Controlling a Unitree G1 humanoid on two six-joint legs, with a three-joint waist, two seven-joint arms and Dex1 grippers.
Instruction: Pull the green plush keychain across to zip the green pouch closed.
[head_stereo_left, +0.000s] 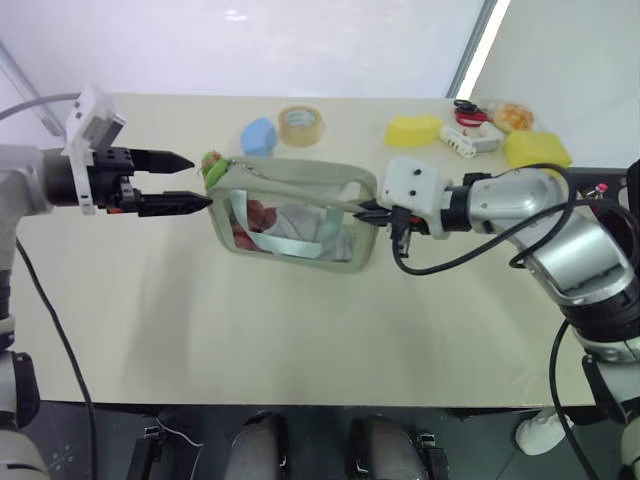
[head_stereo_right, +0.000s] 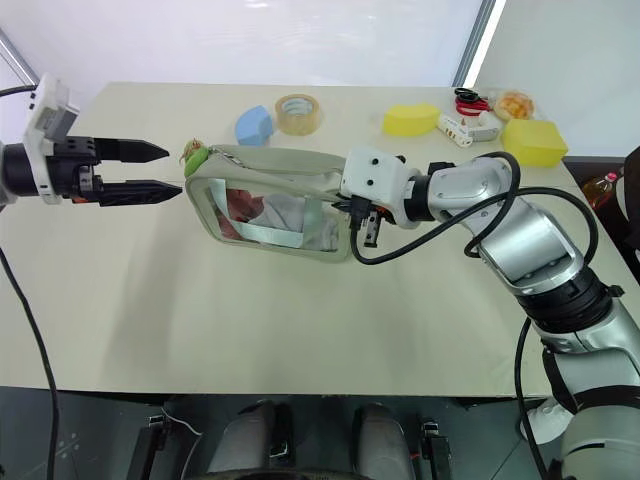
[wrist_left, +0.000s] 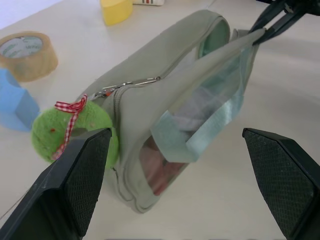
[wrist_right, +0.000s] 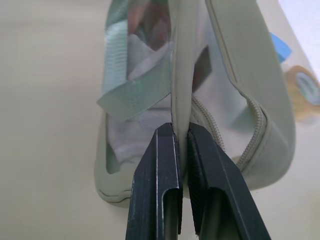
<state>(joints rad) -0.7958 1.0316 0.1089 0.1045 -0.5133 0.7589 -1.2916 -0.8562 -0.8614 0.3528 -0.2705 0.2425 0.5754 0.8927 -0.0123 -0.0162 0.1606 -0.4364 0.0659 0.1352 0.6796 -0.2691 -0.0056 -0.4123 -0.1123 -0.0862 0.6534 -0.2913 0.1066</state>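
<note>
one green plush keychain (head_stereo_left: 213, 168) beside left pincer (head_stereo_left: 190, 181)

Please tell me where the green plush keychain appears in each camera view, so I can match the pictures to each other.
Left eye view: green plush keychain at the green pouch's left end, by the open left gripper.
Right eye view: same end of the pouch.
Left wrist view: at that gripper's far finger.
Right wrist view: I cannot find it.
Shared landmark: the roll of tape.
</note>
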